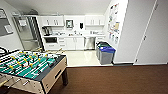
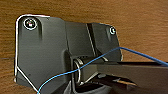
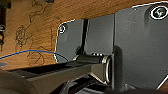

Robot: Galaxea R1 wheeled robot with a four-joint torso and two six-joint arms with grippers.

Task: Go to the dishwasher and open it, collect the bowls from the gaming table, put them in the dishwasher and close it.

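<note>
The dishwasher is a steel-fronted unit under the white counter at the far end of the kitchenette, and its door looks shut. It stands well ahead of me, beyond the pale tiled floor. The bowls and the white-topped gaming table are out of view. Both wrist views look down past my own dark plate and bar onto a brown wood-grain surface, and a thin blue cable crosses in front. I cannot make out the fingers of either gripper.
A green-field table-football table with rods fills the near left. Two bins, one with a blue lid, stand by the right wall at the kitchenette's entrance. Brown carpet stretches ahead. White cabinets flank the dishwasher.
</note>
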